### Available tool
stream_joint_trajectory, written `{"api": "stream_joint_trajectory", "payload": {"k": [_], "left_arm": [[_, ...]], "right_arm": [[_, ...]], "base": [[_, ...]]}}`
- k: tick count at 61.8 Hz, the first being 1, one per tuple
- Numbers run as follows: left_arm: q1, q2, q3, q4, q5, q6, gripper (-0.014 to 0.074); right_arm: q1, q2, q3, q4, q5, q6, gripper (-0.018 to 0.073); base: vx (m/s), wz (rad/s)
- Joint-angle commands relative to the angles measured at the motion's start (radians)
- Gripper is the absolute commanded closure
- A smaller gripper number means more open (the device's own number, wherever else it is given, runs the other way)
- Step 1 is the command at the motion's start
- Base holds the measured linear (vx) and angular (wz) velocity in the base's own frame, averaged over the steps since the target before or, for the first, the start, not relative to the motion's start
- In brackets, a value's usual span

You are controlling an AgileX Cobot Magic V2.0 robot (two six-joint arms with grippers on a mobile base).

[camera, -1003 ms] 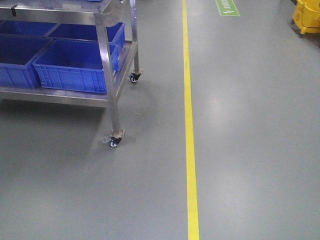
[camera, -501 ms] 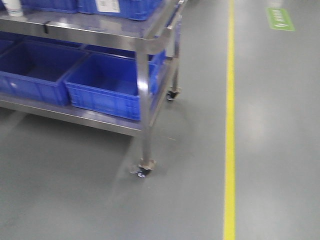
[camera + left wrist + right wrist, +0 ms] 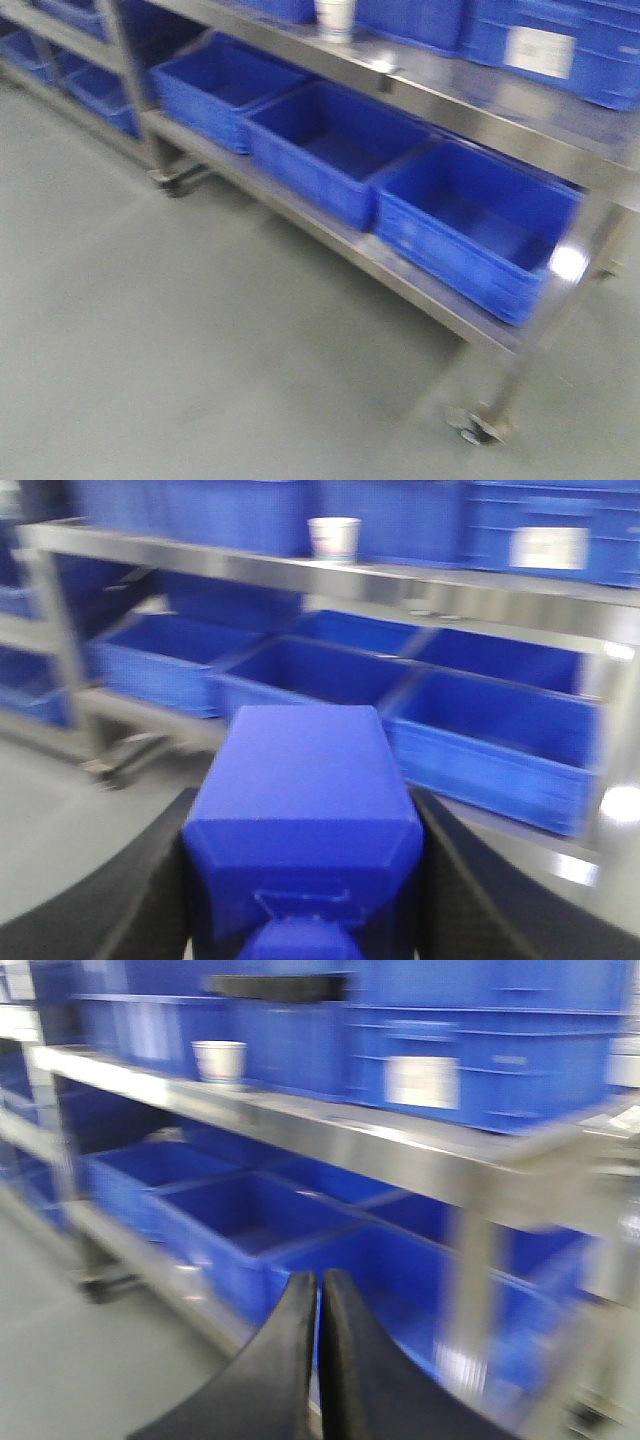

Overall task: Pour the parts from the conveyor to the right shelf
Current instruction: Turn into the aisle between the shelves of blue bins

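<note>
My left gripper (image 3: 302, 825) is shut on a solid blue plastic part (image 3: 300, 770), held between its two black fingers (image 3: 150, 900) and facing the shelf. My right gripper (image 3: 320, 1280) is shut and empty, its jaws pressed together. The right shelf (image 3: 330, 228) is a stainless steel rack with three deep-blue bins (image 3: 335, 150) side by side on its lower level and more bins on top. It also shows in the left wrist view (image 3: 400, 580) and the right wrist view (image 3: 380, 1140). The conveyor is out of view. All views are blurred by motion.
A white cup (image 3: 333, 18) stands on the shelf's upper level, seen also from the left wrist (image 3: 333, 538). A labelled bin (image 3: 560, 55) sits at the top right. A shelf leg with a caster (image 3: 470, 428) stands at the lower right. Grey floor (image 3: 150, 330) lies in front.
The front view has swung left, away from the floor with the yellow line and the rack's end, onto the rack's long side, and now sits closer to the bins.
</note>
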Motion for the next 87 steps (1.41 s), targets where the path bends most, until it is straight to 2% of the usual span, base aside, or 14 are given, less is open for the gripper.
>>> {"api": "stream_joint_trajectory", "payload": {"k": [1,26,50,67,87], "left_arm": [[-0.006,0.018,-0.026,0.001,-0.079,-0.001,0.0603],[-0.006,0.018,-0.026,0.001,-0.079,-0.001,0.0603],[-0.006,0.018,-0.026,0.001,-0.079,-0.001,0.0603],[-0.006,0.018,-0.026,0.001,-0.079,-0.001,0.0603],[-0.006,0.018,-0.026,0.001,-0.079,-0.001,0.0603]], "right_arm": [[-0.003,0.015,0.015,-0.004,-0.075,-0.003,0.0568],[-0.003,0.015,0.015,-0.004,-0.075,-0.003,0.0568],[-0.003,0.015,0.015,-0.004,-0.075,-0.003,0.0568],[-0.003,0.015,0.015,-0.004,-0.075,-0.003,0.0568],[-0.003,0.015,0.015,-0.004,-0.075,-0.004,0.0568]], "base": [[0.26,1.1],[0.22,0.97],[0.17,0.71],[0.21,0.38],[0.39,-0.01]]}}
